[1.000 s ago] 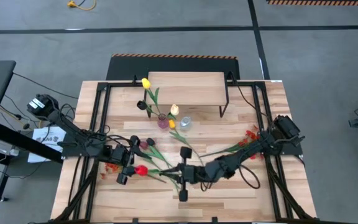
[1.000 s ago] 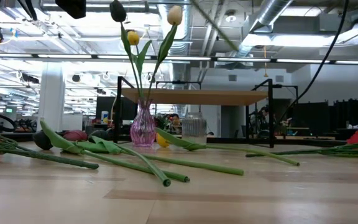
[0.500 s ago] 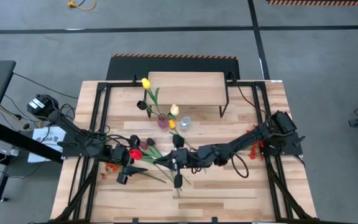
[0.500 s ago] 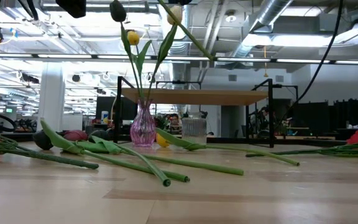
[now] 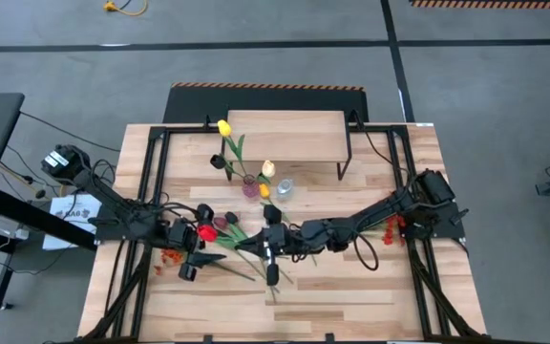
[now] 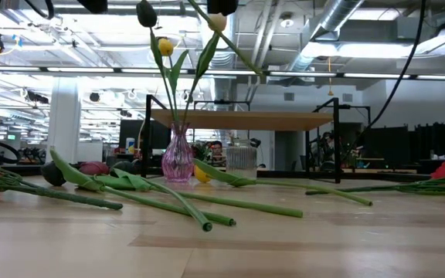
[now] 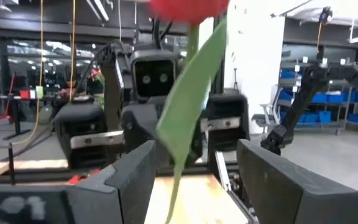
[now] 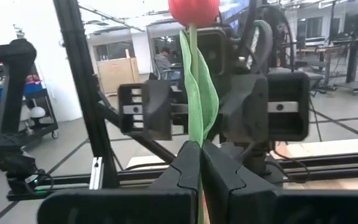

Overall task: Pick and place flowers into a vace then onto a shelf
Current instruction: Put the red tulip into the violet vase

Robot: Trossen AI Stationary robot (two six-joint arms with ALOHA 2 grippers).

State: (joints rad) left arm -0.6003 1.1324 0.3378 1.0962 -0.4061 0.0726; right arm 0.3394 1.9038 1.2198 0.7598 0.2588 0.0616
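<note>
My right gripper [image 8: 199,146] [image 5: 267,244] is shut on a red tulip [image 8: 193,11] and holds it over the middle of the table. The red head [image 5: 206,234] is right at my left gripper [image 5: 203,250]. My left gripper [image 7: 194,152] is open. The tulip's leaf [image 7: 188,106] passes between its two fingers and I see no touch. A pink glass vase [image 5: 249,186] [image 6: 178,158] with yellow, cream and dark tulips stands in front of the shelf [image 5: 285,136] [image 6: 242,120]. My right gripper pinches the red tulip's green stem [image 8: 196,138] between its two fingers, just below the leaves. The fingers come level from the table's right. The tulip is lifted clear of the table, tilted, its head toward my left gripper and its lower stem [image 6: 242,54] slanting down behind the hold.
Loose tulips with dark heads [image 5: 220,222] and long green stems [image 6: 168,197] lie across the table's middle. Orange-red sprays lie at the right [image 5: 387,215] and the left [image 5: 170,256]. A clear glass [image 5: 284,188] stands beside the vase.
My right gripper has carried the red tulip toward the table's far edge and a little to the left, rolling as it went. The red head has swung toward the far side and now sits at my left gripper's open fingers. Most of the move came early.
</note>
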